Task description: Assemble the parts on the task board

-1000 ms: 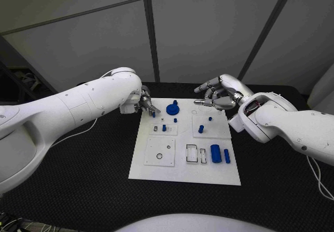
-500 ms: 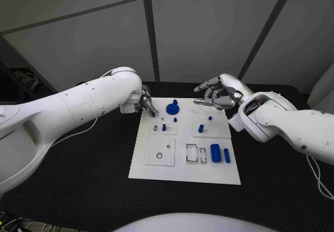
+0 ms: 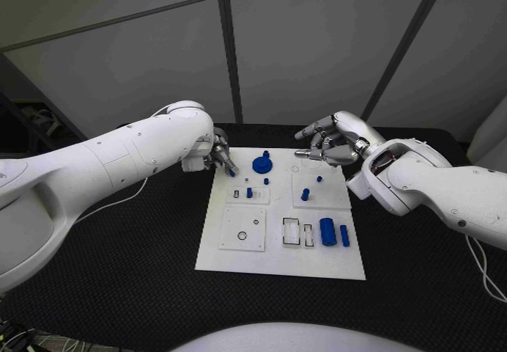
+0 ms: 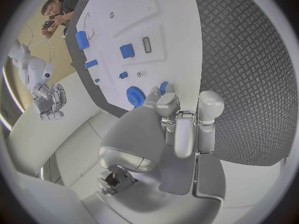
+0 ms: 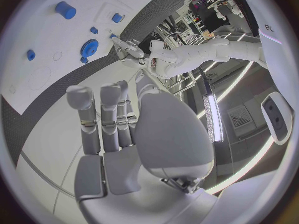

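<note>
Small blue part [image 3: 231, 173] pinched by left hand [image 3: 221, 157] beside blue gear [image 3: 262, 164], position unchanged. Right hand [image 3: 332, 144] curled, nothing held, unmoved.

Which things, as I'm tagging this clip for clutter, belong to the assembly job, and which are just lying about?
Job:
task board
blue gear
blue cylinder
blue bar
blue pegs
left hand, fingertips at a small blue part
right hand

Just there:
black table
white cable
wall panels
</note>
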